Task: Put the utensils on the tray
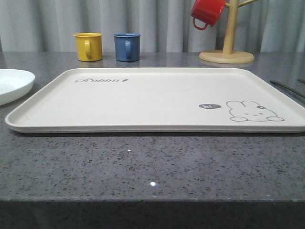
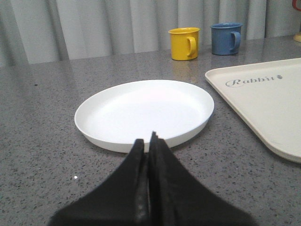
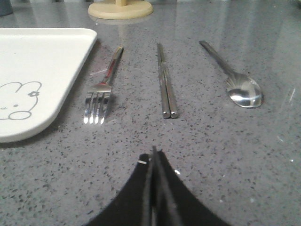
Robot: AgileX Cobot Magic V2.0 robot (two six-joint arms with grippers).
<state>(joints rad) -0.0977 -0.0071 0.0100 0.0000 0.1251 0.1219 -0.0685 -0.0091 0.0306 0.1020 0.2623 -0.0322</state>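
Front view: a white plate [image 1: 14, 83] lies on the grey stone counter [image 1: 152, 167] just left of the cream tray [image 1: 157, 102], which bears the script "Rabbit" at its far left and a grey rabbit drawing with a small speech bubble at its near right. The tray holds nothing. Behind it stand a yellow mug [image 1: 88, 46] and a blue mug [image 1: 127, 46]; a red mug [image 1: 207, 13] hangs on a wooden mug tree [image 1: 228, 47]. Left gripper [image 2: 146, 140], jaws pressed together, sits at the plate's near rim. Right gripper [image 3: 154, 153], jaws likewise together, points at the fork [image 3: 101, 94], chopsticks [image 3: 165, 87] and spoon [image 3: 237, 84], lying side by side on the counter beside the tray, apart from the fingertips.
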